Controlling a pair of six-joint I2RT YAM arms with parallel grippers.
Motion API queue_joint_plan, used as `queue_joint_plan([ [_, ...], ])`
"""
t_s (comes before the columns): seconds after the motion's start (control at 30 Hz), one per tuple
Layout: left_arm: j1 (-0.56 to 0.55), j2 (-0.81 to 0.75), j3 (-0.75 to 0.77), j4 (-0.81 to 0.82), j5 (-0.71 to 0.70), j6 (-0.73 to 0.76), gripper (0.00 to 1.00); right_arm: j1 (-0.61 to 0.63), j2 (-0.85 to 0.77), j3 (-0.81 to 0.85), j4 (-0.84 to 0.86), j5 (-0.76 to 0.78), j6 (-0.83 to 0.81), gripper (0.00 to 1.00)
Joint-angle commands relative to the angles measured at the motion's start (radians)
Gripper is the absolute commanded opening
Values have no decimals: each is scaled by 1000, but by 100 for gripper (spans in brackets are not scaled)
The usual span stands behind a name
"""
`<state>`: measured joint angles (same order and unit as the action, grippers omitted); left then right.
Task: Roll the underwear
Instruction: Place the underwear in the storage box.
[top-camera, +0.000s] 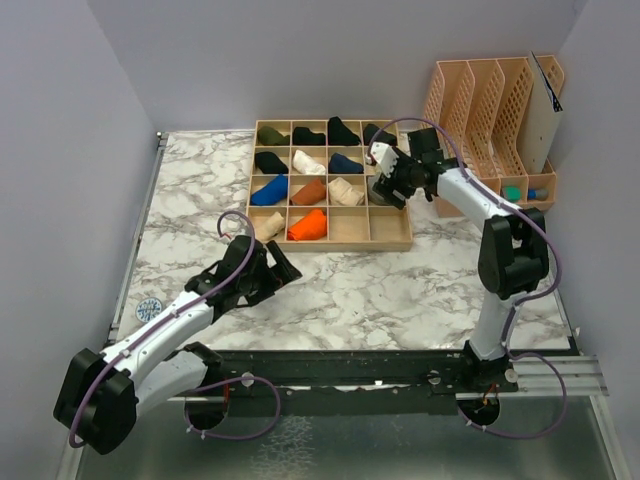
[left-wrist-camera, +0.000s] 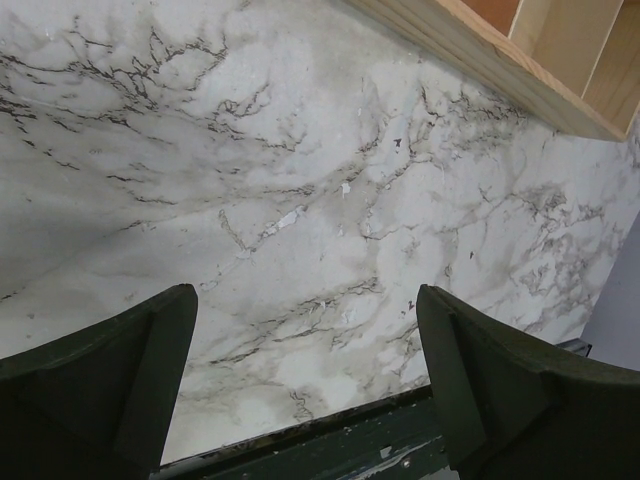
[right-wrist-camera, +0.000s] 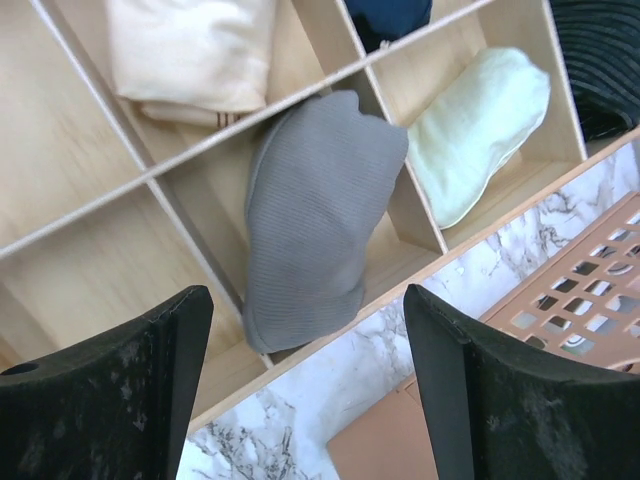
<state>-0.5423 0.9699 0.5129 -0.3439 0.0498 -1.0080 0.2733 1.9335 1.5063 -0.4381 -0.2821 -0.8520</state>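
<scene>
Underwear: grey roll (right-wrist-camera: 315, 215) sits in an edge slot of the tray (top-camera: 340, 244), one end riding up on a divider, with a cream roll (right-wrist-camera: 480, 130) in the slot next door.
Feel: soft ribbed knit, light and squishy. My guess is it springs loose if you only squeeze one end.
Where to grab: across the fat middle, pinching all the layers at once, I reckon.
Right fingers (right-wrist-camera: 130, 390): spread wide, holding nothing, hovering just above the grey roll. It lines up with the gap between them, no contact.
Left fingers (left-wrist-camera: 110, 370): spread wide as well, empty, over bare worktop (left-wrist-camera: 300, 200) near the tray's front edge.
</scene>
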Motion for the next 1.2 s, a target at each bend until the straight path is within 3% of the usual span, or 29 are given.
queue_joint_plan([
  [0.0, 7, -13, 25, 2, 23, 13, 98, -3, -71, -6, -7, -58, 101, 81],
  [0.23, 7, -53, 45, -24, -5, 20, 98, -8, -77, -72, 171, -119, 460, 81],
  [0.33, 7, -64, 56, -45, -21, 28, 98, -8, -40, -39, 139, -11, 619, 82],
  [0.7, 7, -47, 56, -47, -21, 28, 98, -20, -11, -71, 136, 129, 649, 70],
  [1.17, 8, -45, 48, -40, -17, 28, 98, -19, 118, 81, 117, 59, 623, 67],
])
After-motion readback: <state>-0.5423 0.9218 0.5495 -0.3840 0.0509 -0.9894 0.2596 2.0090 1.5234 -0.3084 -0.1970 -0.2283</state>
